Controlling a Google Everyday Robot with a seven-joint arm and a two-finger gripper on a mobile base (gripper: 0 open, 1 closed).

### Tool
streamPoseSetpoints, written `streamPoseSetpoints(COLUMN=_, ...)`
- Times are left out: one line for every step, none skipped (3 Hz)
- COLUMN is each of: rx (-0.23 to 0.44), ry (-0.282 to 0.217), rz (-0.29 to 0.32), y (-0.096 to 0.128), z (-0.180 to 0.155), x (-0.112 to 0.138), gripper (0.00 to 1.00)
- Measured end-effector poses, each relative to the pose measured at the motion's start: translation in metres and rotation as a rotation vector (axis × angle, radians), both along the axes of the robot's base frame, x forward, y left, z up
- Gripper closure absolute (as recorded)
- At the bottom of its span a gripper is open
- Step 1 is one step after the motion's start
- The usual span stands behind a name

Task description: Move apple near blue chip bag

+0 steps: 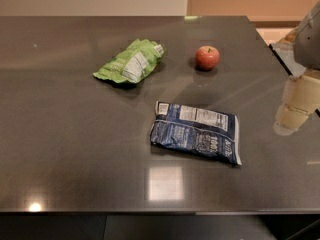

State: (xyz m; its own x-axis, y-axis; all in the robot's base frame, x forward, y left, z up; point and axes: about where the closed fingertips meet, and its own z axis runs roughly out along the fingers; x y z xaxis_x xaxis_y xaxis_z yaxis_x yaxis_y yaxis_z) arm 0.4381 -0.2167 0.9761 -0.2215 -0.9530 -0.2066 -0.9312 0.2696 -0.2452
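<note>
A small red apple (207, 57) with a short stem sits on the dark table (75, 134), towards the back right. The dark blue chip bag (196, 132) with a white label panel lies flat nearer the front, below and slightly left of the apple, with a clear gap between them. My gripper (292, 115) hangs at the right edge of the view, above the table's right side, to the right of both the bag and the apple and touching neither.
A light green chip bag (131, 62) lies at the back, left of the apple. The table's right edge runs close to my arm (309, 39). A bright light reflection shows on the table front (165, 183).
</note>
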Motion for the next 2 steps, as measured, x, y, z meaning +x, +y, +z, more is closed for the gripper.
streamPoseSetpoints(rx=0.005, ry=0.000, rz=0.006, y=0.001, z=0.004, x=0.005, gripper=0.00)
streamPoseSetpoints(rx=0.034, ry=-0.008, rz=0.015, y=0.001, z=0.006, x=0.027, gripper=0.00)
